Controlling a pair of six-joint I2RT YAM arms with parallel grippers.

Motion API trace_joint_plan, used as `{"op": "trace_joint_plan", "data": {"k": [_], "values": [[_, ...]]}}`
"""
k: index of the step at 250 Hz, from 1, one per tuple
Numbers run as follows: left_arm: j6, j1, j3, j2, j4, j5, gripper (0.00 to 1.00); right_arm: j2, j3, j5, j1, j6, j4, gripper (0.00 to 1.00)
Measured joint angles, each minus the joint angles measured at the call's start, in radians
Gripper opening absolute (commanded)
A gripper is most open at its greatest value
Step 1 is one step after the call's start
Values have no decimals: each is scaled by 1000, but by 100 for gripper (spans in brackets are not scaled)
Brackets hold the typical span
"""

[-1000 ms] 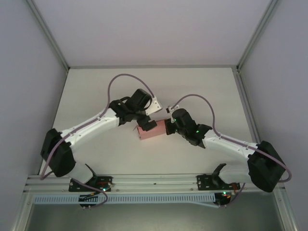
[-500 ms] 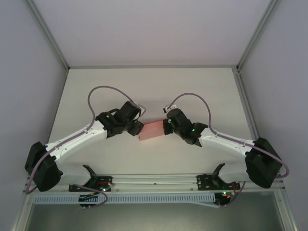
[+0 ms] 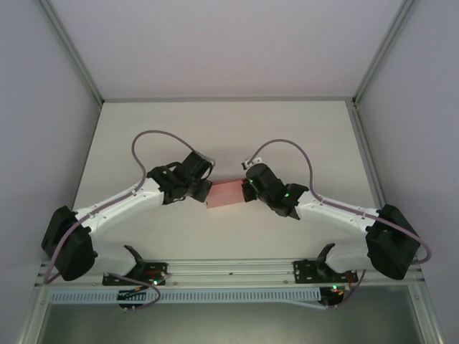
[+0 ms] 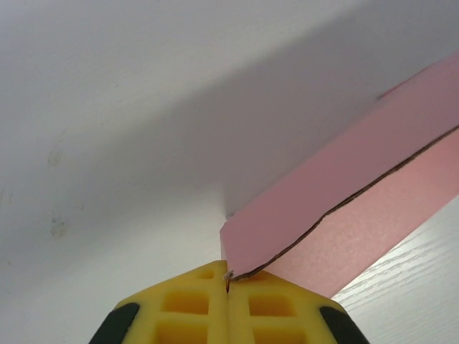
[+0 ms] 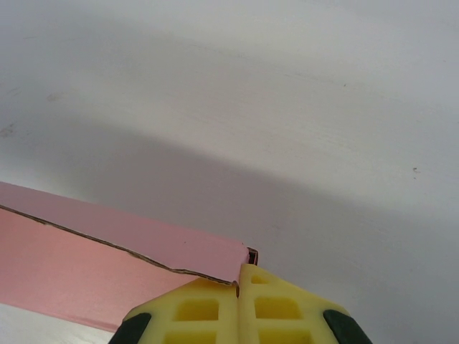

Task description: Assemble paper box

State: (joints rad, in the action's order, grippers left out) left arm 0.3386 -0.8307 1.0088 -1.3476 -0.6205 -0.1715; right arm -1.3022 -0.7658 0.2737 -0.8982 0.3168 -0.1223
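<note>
The paper box (image 3: 226, 193) is a small flat salmon-pink card box held between my two arms over the middle of the table. My left gripper (image 3: 207, 192) is shut on its left end. In the left wrist view the yellow fingers (image 4: 188, 304) meet, with the box's torn card edge (image 4: 344, 208) running into the seam at the left gripper (image 4: 228, 276). My right gripper (image 3: 247, 190) is shut on the right end. In the right wrist view the box (image 5: 86, 251) stretches off to the left of the right gripper (image 5: 239, 276), its corner pinched between the pads (image 5: 281, 304).
The white table (image 3: 215, 132) lies inside grey walls with metal corner posts (image 3: 79, 64). A rail with the arm bases (image 3: 229, 272) runs along the near edge. Purple cables (image 3: 154, 140) loop above both wrists.
My left gripper came down from above the box to its left end and shut on it. The right gripper kept its hold and barely moved.
</note>
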Motion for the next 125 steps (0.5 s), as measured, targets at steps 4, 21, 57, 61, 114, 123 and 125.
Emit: {"op": "trace_joint_plan", "data": {"k": [4,21,57,61,114,123,125], "values": [[9,0,1,0,0,3,0,1,0,6,-3,0,-2,0],[59,5,4,-1,-3,19,0,3,2,41,-22,2,-5,0],[181,32,6,-2,-2,69,0,3,11,138,-76,26,-11,0],[196,37,6,-2,-1,80,0,3,13,155,-86,36,-11,0],[348,79,7,0,12,175,0,8,53,284,-170,140,12,0],[362,88,9,0,11,193,0,3,53,298,-175,150,15,0],[366,90,10,0,10,197,0,2,52,301,-177,151,15,0]]}}
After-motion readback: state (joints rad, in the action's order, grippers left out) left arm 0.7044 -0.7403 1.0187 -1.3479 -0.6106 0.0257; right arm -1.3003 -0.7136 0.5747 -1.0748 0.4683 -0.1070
